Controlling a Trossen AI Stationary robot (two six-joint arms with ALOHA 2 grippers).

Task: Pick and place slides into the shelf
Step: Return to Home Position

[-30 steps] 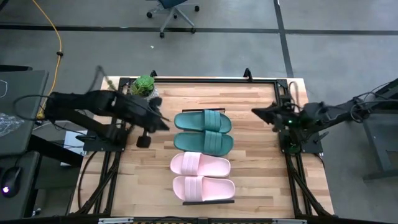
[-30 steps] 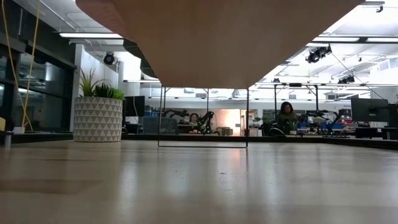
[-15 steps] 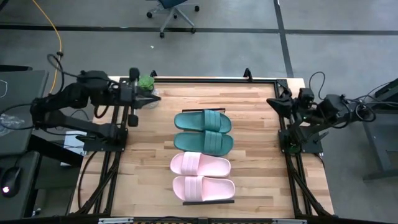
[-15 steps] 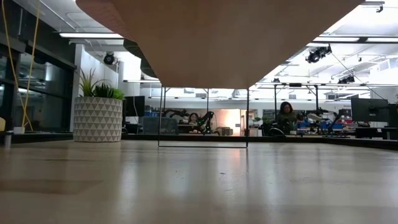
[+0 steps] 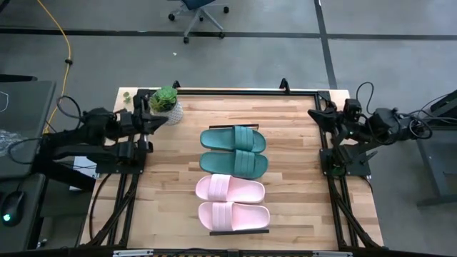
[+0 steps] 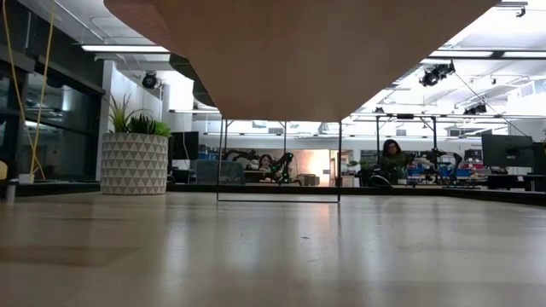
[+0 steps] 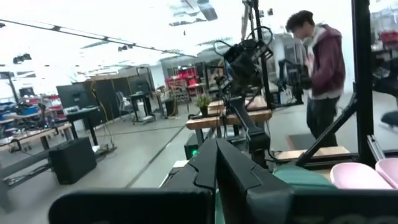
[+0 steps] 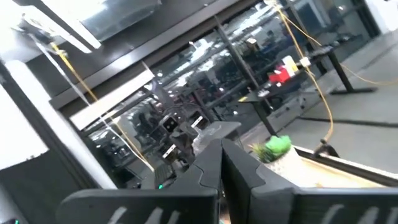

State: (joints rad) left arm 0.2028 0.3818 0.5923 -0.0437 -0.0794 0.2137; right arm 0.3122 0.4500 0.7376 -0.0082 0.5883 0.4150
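Two dark teal slides (image 5: 233, 139) (image 5: 233, 164) and two pale pink slides (image 5: 230, 188) (image 5: 233, 214) lie side by side, soles down, in a row on the shelf, whose black frame end (image 5: 239, 231) shows at the near side. In the low view the shelf's wooden underside (image 6: 299, 51) fills the top, standing on thin black legs (image 6: 223, 160). My left gripper (image 5: 158, 118) is shut and empty at the table's left edge. My right gripper (image 5: 314, 114) is shut and empty at the right edge. The left wrist view shows the pink slides (image 7: 367, 174) past the fingers.
A potted plant (image 5: 166, 102) stands at the table's far left corner, close to my left gripper; it also shows in the low view (image 6: 135, 158). A person (image 7: 320, 68) stands beyond the table in the left wrist view. Bare tabletop (image 5: 293, 185) lies on both sides of the shelf.
My left gripper has drawn back from beside the teal slides toward the table's left edge. My right gripper has drawn back toward the right edge. The four slides have stayed where they were.
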